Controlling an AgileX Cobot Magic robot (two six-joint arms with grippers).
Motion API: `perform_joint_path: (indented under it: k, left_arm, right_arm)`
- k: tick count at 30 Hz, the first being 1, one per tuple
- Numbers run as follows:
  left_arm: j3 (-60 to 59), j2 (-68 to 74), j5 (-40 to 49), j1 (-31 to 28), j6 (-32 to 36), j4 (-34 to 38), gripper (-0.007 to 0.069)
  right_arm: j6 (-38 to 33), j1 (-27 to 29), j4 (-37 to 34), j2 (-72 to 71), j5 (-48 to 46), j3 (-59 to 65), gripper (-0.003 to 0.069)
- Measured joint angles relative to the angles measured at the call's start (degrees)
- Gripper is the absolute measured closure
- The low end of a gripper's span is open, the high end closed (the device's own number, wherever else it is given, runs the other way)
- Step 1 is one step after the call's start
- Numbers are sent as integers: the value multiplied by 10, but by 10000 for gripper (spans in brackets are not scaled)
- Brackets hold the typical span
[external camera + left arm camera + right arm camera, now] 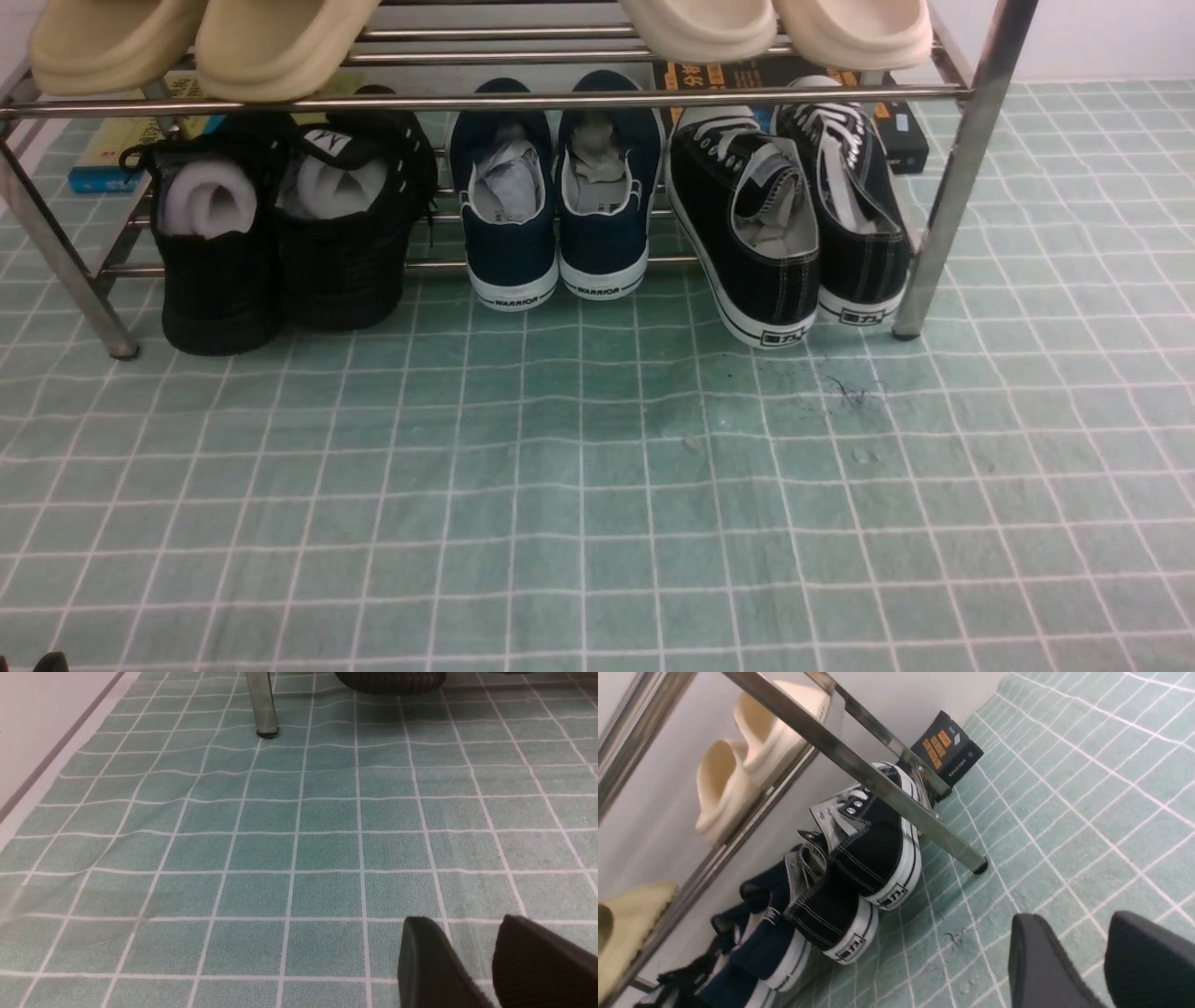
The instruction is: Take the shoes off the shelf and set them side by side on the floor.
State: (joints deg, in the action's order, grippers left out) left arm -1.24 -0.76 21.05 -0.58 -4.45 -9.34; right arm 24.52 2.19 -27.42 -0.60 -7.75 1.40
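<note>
I am holding the left gripper [465,921] low over the pale green, white-gridded, slightly wrinkled floor covering [597,485]. Its dark fingers are standing parted with nothing between them.

I am looking at the two-tier rack of shiny chrome tubes [467,101]. On its left, tan foam slippers [201,42] are sitting on the upper tier, and a bulky all-black pair stuffed with grey filling [280,233] is sitting below, with a blue and yellow book [103,154] lying behind. In the middle, navy slip-ons marked WARRIOR [558,215] are standing heels towards me.

Just beside them, at the right end of the lower tier, the black canvas low-top sneakers with white laces and white-edged soles [803,271] are waiting, touching each other. The left one is angling outward with its heel furthest forward. Crowding them, the front upper rail is crossing over their laces, and the right front post is standing just beside the right heel. Cream slippers [775,23] are sitting overhead, and a black box with orange print [906,131] is lying behind. Dark scuffs [845,387] are marking the floor in front.

The right gripper [1076,919] is hovering near that post, fingers apart and holding nothing.
</note>
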Motion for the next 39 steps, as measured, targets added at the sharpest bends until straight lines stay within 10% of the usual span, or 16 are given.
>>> perform_joint_path:
  k: [6, 15, 24, 39]
  left_arm:
    - [0, 0, 0, 0, 0, 0, 383]
    - [0, 0, 0, 0, 0, 0, 383]
    - [0, 0, 0, 0, 0, 0, 383]
    - [0, 0, 0, 0, 0, 0, 383]
  right_arm:
    - [0, 0, -25, 0, 6, 0, 437]
    - [-69, 0, 45, 59, -111, -145, 667]
    - [-134, 0, 139, 393, -494, -377, 657]
    - [-496, -46, -194, 692, -526, -504, 637]
